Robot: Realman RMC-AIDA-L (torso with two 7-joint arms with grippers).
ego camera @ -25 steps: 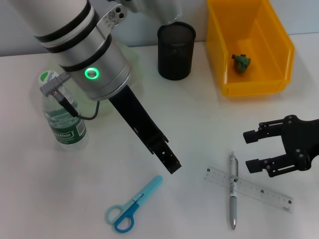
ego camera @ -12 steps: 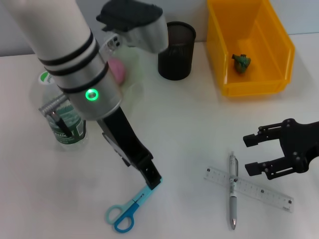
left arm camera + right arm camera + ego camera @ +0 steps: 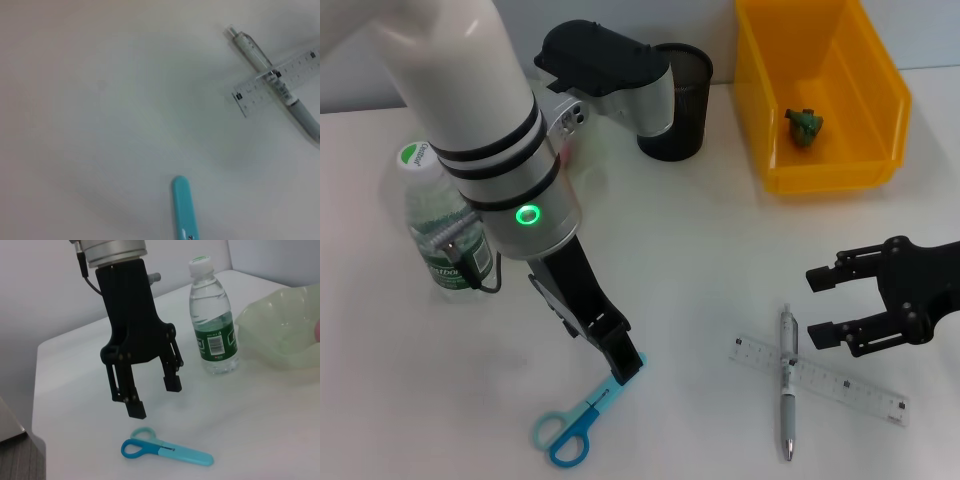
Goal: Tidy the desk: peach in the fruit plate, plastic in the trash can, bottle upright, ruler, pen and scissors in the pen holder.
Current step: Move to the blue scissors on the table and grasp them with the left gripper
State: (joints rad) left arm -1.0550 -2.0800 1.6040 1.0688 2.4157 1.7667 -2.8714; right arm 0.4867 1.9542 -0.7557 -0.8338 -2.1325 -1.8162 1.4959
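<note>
Left pincer (image 3: 625,365) hovering right over the scissors (image 3: 582,416), fingers spread, holding nothing.

From my seat: at far left the bottle (image 3: 442,228) stands upright on the surface (image 3: 700,240), white cap and green label with a barcode, text I can't read. Next, my left pincer points down, released, its tip just above the light-blue blade end of the scissors, which lie flat with teal handles. Behind sits the black mesh pen holder (image 3: 675,100). The pen (image 3: 787,380) lies crossed under the clear ruler (image 3: 820,379). My right pincer (image 3: 830,305) hangs open and empty beside them, below the yellow bin (image 3: 820,90).
</note>
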